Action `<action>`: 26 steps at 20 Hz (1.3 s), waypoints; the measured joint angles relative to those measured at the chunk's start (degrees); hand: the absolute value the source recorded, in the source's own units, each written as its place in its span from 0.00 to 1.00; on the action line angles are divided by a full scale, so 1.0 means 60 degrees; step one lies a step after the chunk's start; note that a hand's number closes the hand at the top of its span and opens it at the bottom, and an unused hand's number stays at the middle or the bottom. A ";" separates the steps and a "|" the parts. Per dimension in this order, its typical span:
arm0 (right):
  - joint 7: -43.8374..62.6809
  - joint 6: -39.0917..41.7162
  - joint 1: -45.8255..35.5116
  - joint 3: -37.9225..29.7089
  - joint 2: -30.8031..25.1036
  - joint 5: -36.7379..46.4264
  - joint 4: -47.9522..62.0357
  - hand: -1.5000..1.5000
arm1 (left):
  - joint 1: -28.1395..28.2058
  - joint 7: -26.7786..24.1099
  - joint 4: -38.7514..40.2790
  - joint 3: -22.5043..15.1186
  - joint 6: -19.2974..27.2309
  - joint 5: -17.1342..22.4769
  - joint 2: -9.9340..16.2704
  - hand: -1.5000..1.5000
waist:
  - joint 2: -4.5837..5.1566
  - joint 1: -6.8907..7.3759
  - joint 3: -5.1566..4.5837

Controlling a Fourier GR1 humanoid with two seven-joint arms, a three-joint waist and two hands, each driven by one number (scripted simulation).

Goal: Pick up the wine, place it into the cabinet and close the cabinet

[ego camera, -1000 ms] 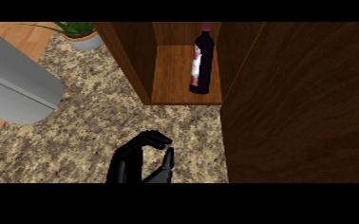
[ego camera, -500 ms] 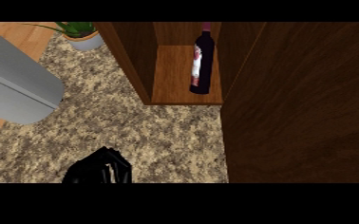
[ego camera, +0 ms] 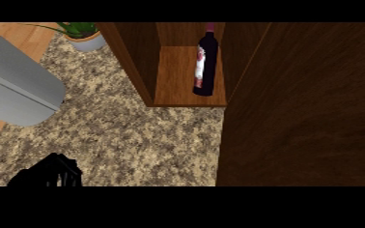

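Dark glass marks the wine (ego camera: 204,65) in the head view: the bottle stands on the wooden shelf (ego camera: 173,79) inside the cabinet (ego camera: 135,53), at the shelf's right side, its neck pointing up and a pale label with red on its body. The bottle's base sits near the shelf's front edge. The cabinet door (ego camera: 296,111), dark brown wood, fills the right part of the view and stands open, its edge just right of the bottle. Speckled stone covers the table (ego camera: 135,135) in front of the cabinet. At the lower left edge a black hand (ego camera: 50,173) shows, well apart from the wine; it is the left one and holds nothing, and whether its fingers are curled or straight I cannot tell. A grey appliance (ego camera: 25,94) lies at the left, and a potted plant (ego camera: 82,34) stands at the upper left beside the cabinet.
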 measured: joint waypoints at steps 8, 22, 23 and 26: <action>0.0408 0.0148 -0.0667 0.2595 0.0747 0.0479 -0.0091 1.00 | 0.0753 -0.0295 0.0076 0.1368 -0.1071 0.0936 0.0713 1.00 | -0.0080 -0.0005 -0.0025; 0.1583 -0.1604 -0.2836 0.5041 0.1933 0.4113 -0.0421 1.00 | 0.1398 -0.0431 0.0611 0.2871 -0.2736 0.1983 0.1574 1.00 | -0.0150 0.0058 -0.0056; 0.1577 -0.1720 -0.2890 0.5083 0.1868 0.4168 -0.0424 1.00 | 0.1460 -0.0442 0.0601 0.2910 -0.2818 0.2009 0.1608 1.00 | -0.0154 0.0092 -0.0057; 0.1567 -0.1942 -0.3108 0.5186 0.1684 0.4160 -0.0374 1.00 | 0.1490 -0.0456 0.0689 0.3061 -0.3114 0.2142 0.1717 1.00 | -0.0135 0.0184 -0.0070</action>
